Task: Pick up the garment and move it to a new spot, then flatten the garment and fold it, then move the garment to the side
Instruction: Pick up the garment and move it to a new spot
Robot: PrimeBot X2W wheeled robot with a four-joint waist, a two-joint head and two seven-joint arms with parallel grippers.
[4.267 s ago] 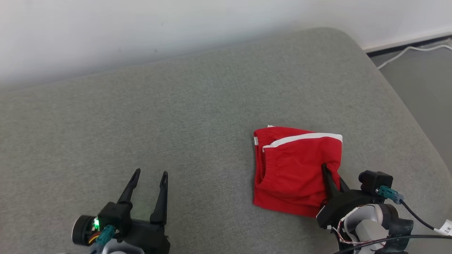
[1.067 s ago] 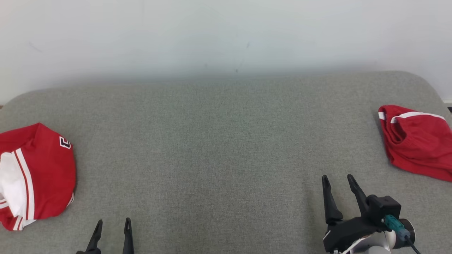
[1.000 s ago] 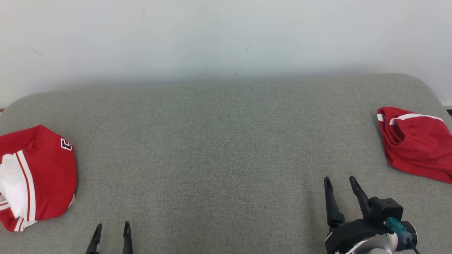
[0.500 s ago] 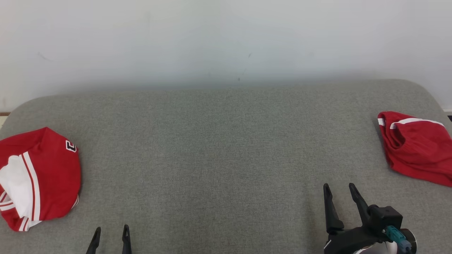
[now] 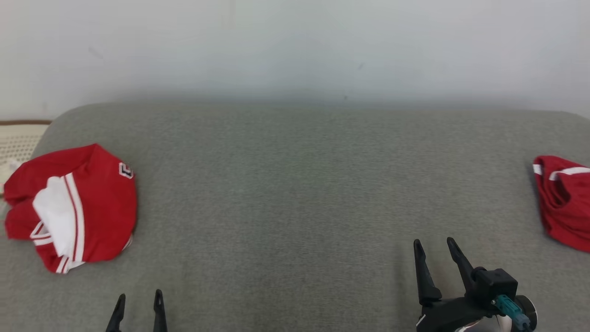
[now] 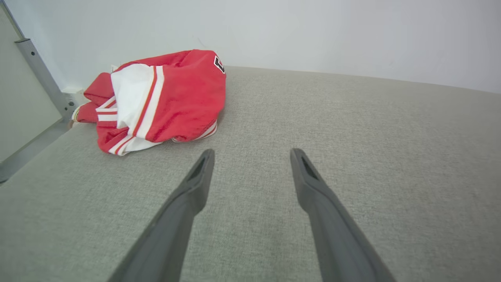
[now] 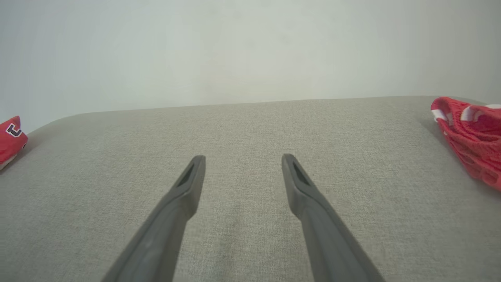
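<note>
Hovering low: left claw (image 5: 139, 295), right claw (image 5: 433, 241) both parted, empty | crumpled red-and-white garment (image 5: 92, 207) at frame left, near cushion (image 5: 295, 184) edge | risk: single-layer pinch may drag it off that edge

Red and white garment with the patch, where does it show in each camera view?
Head view: the red and white garment lies at the left on the grey cushion.
Left wrist view: garment at upper left, beyond the left claw.
Right wrist view: a corner at the far left edge.
Shared landmark: the grey cushion meeting the white wall.
</note>
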